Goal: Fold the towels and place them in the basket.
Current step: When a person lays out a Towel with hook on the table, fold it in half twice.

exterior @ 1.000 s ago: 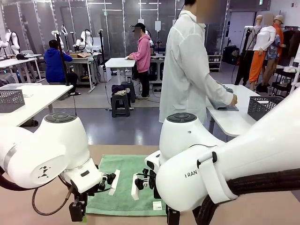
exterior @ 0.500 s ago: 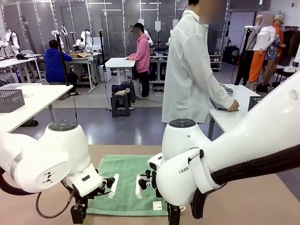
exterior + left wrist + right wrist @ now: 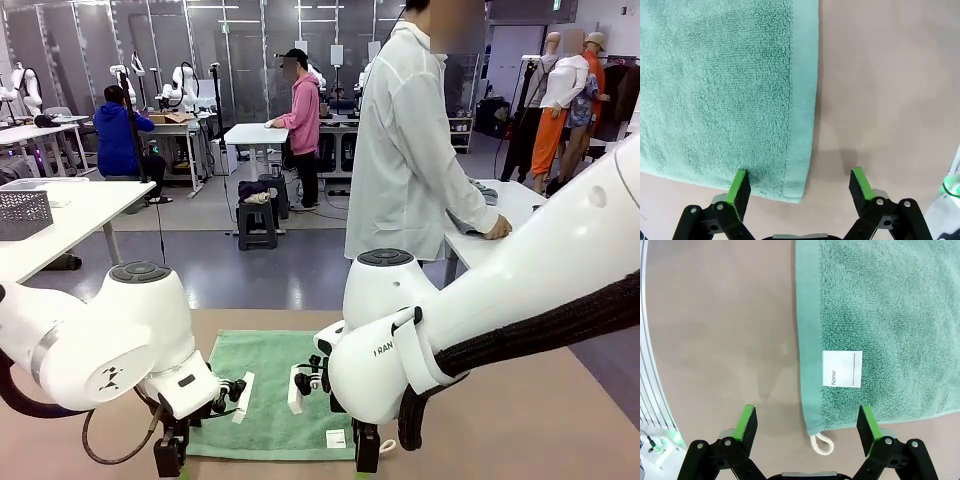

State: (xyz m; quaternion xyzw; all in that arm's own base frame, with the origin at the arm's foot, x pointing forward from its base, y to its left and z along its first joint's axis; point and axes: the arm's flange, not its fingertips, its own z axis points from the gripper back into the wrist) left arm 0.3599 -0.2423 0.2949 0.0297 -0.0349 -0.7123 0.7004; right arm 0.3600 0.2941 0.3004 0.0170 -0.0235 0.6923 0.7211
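Now the left gripper [image 3: 800, 181] and right gripper [image 3: 807, 421] hang low over the mint green towel [image 3: 270, 395], each straddling a near corner, jaws wide apart, holding nothing.

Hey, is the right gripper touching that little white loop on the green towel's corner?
Apart. In the right wrist view the white loop lies on the table between the open fingers of the right gripper, with bare tabletop showing on both sides.

Wide front, close wrists (shared towel [image 3: 270, 375])
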